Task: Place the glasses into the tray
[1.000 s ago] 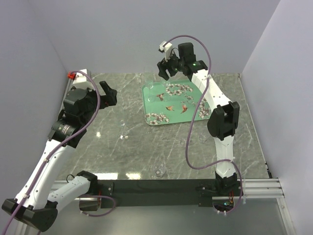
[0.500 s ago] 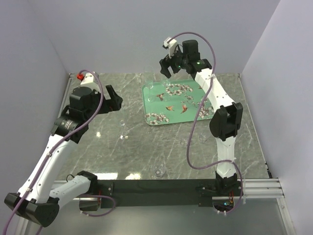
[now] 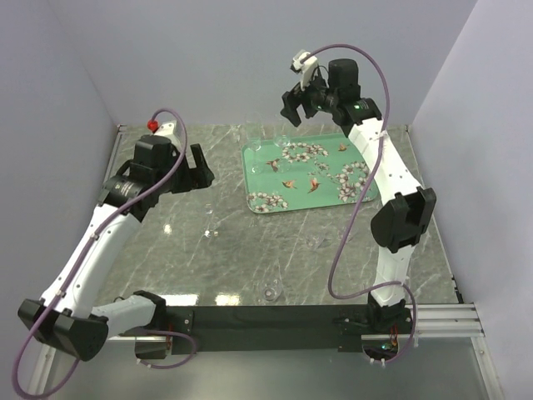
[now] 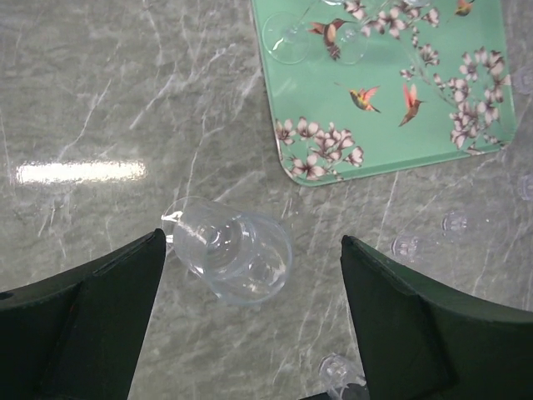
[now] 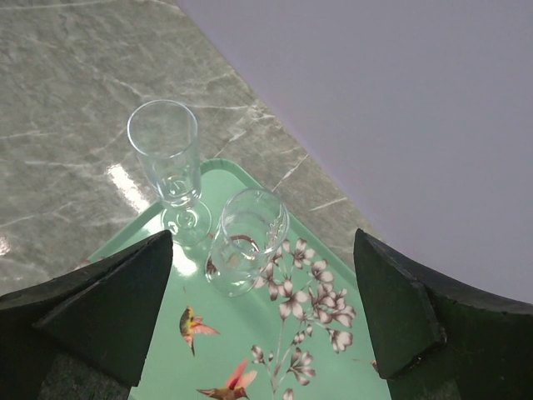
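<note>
both jaws wide open, empty — two glasses [image 5: 166,158] standing on tray [image 5: 250,337], several more glasses on table [image 4: 83,83]

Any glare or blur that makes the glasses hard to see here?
Top external: sharp, but bright glare on the table, and the near glass barely shows. Left wrist: a glare streak at left; the centre glass is crisp. Right wrist: tall glass and short glass on the tray in focus.

The left arm [image 3: 90,250] leans forward, bent at the elbow, and the left gripper [image 3: 198,169] tilts downward with its jaws spread wide. The right arm [image 3: 391,179] stretches far forward and up, and the right gripper [image 3: 293,108] is held high, its jaws equally wide apart.
</note>
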Tool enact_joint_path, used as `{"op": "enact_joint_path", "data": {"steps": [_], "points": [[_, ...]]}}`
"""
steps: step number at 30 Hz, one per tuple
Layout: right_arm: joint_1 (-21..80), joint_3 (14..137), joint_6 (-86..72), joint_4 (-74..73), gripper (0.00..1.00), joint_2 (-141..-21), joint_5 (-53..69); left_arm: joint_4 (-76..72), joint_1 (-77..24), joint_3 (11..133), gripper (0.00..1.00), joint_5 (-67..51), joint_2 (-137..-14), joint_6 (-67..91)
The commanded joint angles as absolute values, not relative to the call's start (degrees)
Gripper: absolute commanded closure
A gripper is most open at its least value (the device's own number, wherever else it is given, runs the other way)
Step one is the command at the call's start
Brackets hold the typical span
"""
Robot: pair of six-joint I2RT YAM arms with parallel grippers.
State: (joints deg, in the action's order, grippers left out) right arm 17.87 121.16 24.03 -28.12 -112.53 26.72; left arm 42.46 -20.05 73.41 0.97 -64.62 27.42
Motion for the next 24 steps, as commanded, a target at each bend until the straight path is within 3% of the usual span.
{"op": "enact_joint_path", "data": {"steps": [1, 24], "points": [[16.9, 119.0, 22.9, -25.9, 0.05, -108.2, 27.8, 45.6, -20.0, 77.5, 0.09, 2.4, -66.2, 28.7], [13.8, 111.2, 20.8, -24.3, 0.04, -101.7, 29.1, 59.7, -25.7, 87.4, 0.21, 13.2, -77.4, 34.2]]}}
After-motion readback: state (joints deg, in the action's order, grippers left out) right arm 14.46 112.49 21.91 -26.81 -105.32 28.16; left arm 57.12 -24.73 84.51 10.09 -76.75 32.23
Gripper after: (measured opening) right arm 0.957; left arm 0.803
